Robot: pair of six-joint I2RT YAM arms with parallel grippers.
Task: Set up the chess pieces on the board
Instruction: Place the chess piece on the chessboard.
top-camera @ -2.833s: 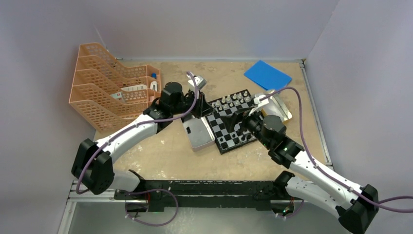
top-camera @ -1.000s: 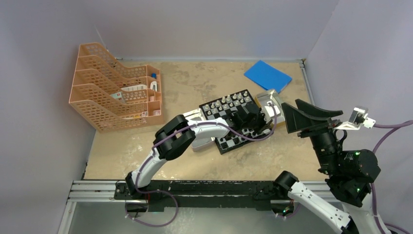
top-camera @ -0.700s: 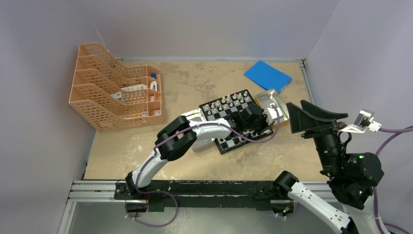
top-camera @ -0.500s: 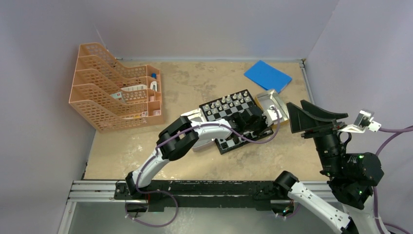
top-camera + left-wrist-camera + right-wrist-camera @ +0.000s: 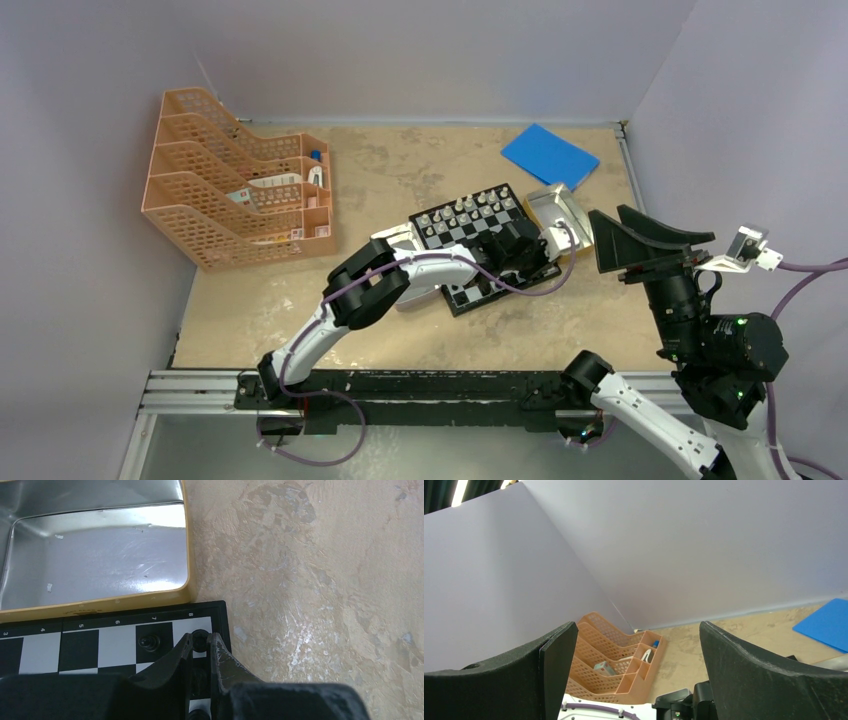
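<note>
- Tan tabletop (image 5: 300, 300), pale walls; board (image 5: 115, 650) lies mid-table, just beside an open tin (image 5: 100, 565).
- Stretched low across the board, left arm; left gripper (image 5: 199, 647) pinches a black piece (image 5: 200, 636) at the corner square, jaws nearly closed.
- Off the table's right edge, right arm reared up; right gripper (image 5: 636, 630) gapes wide, holding nothing.

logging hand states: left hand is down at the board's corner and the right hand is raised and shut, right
No: the right hand is raised but open, its fingers wide apart in the right wrist view. The rest holds.
</note>
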